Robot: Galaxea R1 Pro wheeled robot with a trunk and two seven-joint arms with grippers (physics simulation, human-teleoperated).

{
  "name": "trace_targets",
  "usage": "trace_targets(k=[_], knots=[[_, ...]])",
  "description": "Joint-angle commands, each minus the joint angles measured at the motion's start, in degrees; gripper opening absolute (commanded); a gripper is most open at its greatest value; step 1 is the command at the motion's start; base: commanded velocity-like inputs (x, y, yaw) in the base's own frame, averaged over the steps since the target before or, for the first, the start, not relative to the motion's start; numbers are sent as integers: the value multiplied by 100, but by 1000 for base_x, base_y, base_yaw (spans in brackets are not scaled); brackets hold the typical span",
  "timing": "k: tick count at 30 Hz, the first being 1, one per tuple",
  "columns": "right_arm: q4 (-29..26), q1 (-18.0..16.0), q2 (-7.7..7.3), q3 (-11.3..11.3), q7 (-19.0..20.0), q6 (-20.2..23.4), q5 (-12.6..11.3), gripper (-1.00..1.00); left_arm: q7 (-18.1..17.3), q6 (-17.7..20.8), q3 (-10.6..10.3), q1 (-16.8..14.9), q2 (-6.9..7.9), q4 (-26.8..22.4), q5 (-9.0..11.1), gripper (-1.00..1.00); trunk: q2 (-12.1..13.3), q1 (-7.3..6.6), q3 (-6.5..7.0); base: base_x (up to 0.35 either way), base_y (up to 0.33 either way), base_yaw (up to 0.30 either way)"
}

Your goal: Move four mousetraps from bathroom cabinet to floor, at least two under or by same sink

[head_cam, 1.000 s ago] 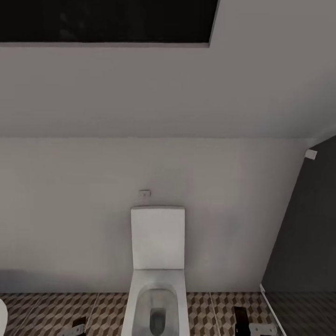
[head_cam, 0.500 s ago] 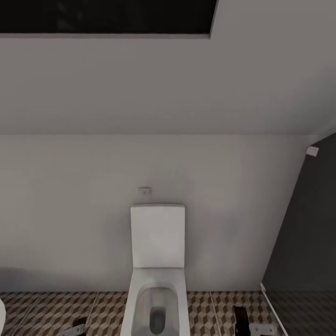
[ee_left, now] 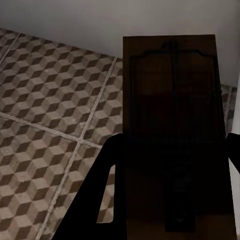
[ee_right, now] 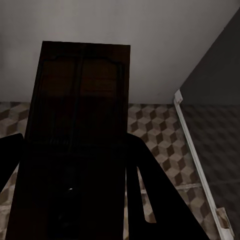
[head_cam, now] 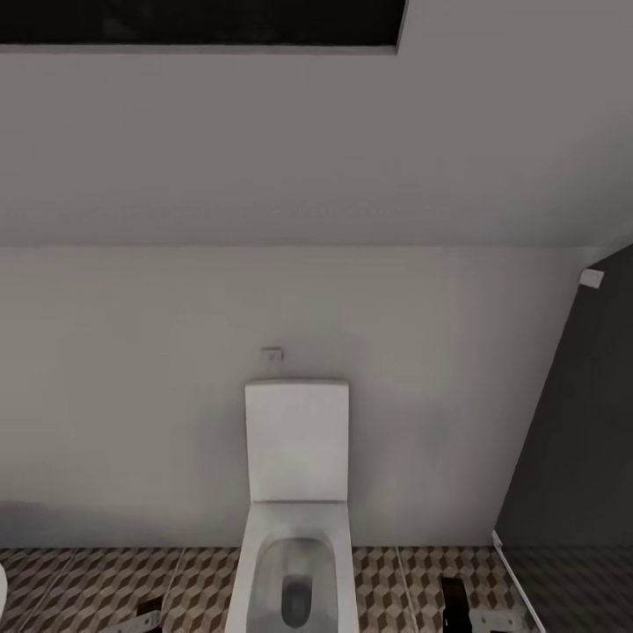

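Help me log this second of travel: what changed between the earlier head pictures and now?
Little: the whole head picture slid slightly upward, the dark panel at the top shrinking, so the camera moved, not the room. The toilet stayed centred against the wall, on the bathroom floor. The left gripper and right gripper remain low.

I'm looking at a white toilet (head_cam: 297, 563) set against a plain pale wall (head_cam: 132, 396), its bowl open and its boxy cistern (head_cam: 296, 442) touching the wall. Just above the cistern I can see a small pale wall plate (head_cam: 272, 355). To the right stands a dark grey partition (head_cam: 580, 440) with a white frame strip (head_cam: 517, 585) along its foot. High up, a dark recessed panel (head_cam: 202, 19) sits in the grey ceiling (head_cam: 352, 149).
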Motion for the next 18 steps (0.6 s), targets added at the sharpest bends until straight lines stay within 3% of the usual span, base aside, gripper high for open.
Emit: trace_targets(k=[1, 18], knots=[[23, -11, 0, 19, -25, -26, 20, -100, 59, -14, -51, -3, 2, -2, -1, -100, -46, 23, -26, 0, 0, 0], [23, -11, 0, 19, -24, -23, 10, -100, 56, -21, -54, -3, 1, -2, 0, -100, -728, 396, -331, 0, 0, 0]])
